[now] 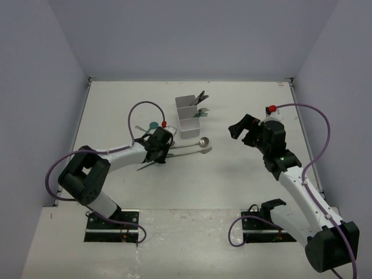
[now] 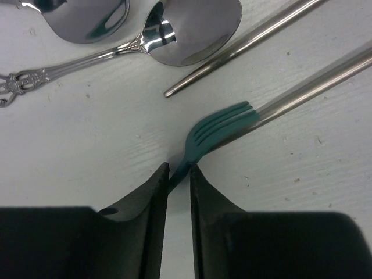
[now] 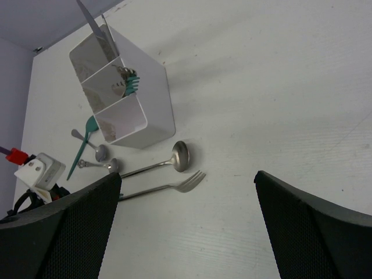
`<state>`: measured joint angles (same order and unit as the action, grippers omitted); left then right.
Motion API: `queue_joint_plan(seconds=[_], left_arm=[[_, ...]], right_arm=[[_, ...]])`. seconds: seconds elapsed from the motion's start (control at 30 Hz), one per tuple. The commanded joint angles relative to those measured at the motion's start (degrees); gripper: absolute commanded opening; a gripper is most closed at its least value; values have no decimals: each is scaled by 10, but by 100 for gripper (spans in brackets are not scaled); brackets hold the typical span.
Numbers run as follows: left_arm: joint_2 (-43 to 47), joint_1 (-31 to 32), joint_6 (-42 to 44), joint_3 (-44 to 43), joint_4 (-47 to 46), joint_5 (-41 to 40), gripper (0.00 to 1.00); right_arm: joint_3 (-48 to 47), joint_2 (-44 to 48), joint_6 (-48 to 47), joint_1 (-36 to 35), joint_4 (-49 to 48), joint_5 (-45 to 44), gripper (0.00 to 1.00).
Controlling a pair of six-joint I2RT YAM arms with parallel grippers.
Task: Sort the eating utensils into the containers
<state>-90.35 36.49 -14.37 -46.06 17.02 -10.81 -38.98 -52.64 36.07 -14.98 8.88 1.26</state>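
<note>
My left gripper (image 2: 179,173) is low over the table and closing on the thin handle of a dark teal plastic fork (image 2: 218,127); its tines rest against a silver handle (image 2: 314,86). In the top view this gripper (image 1: 157,152) sits left of a silver spoon (image 1: 202,141) and a silver fork (image 1: 206,150). The white three-compartment box (image 1: 189,116) stands behind them, holding a knife (image 3: 92,23) and a teal fork (image 3: 132,83). My right gripper (image 1: 243,132) is open, empty and raised to the right of the box; it shows wide open in the right wrist view (image 3: 189,173).
A teal spoon (image 1: 153,125) and two small silver spoons (image 3: 99,153) lie left of the box. Two silver spoon bowls (image 2: 195,29) and a second silver handle (image 2: 247,42) lie just beyond my left fingers. Grey walls enclose the table.
</note>
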Motion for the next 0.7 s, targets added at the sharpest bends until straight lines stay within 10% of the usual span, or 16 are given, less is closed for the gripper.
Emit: queue_joint_plan(seconds=[0.0, 0.17, 0.43, 0.67], left_arm=[[-26, 1, 10, -4, 20, -26, 20], [-9, 6, 7, -10, 32, -33, 0], [94, 46, 12, -55, 75, -109, 0], [170, 48, 206, -56, -241, -81, 0]], right_arm=[[-5, 3, 5, 1, -21, 11, 99], [-4, 2, 8, 1, -25, 17, 99], [-7, 2, 5, 1, -28, 9, 99], [-5, 5, -5, 1, -28, -26, 99]])
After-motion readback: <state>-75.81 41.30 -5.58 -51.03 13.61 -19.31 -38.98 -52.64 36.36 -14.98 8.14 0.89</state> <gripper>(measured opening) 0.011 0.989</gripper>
